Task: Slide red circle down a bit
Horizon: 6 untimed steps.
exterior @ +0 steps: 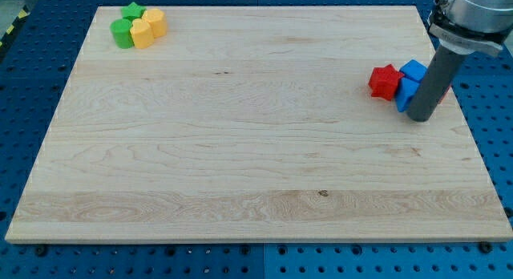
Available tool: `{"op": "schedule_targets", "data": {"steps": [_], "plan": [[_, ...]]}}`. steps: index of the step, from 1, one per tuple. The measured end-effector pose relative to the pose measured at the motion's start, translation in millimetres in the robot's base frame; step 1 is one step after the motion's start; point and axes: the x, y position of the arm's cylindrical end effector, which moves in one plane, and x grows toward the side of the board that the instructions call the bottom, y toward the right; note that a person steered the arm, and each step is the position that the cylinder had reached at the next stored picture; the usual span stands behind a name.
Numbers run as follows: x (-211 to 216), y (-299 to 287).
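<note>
My tip (420,117) rests on the board at the view's right, just below and right of a small cluster of blocks. The cluster holds a red star-like block (385,81), a blue block (414,70) above right of it, and a second blue block (405,94) touching the rod's left side. A thin red sliver (447,90) shows at the rod's right edge. Its shape cannot be made out, because the rod hides most of it. No clear red circle shows elsewhere.
At the view's top left sit a green star (132,10), another green block (122,33) and two yellow blocks (153,22) (141,34), all touching. The wooden board (240,151) lies on a blue pegboard; its right edge is close to my tip.
</note>
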Motion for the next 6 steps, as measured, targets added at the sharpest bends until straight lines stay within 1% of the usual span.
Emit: {"op": "schedule_targets", "data": {"steps": [1, 2, 4, 5, 6], "plan": [[3.4, -34.6], [-20.4, -63.1], [-131.5, -61.5], [-156.9, -34.2], [-146.7, 30.9]]}}
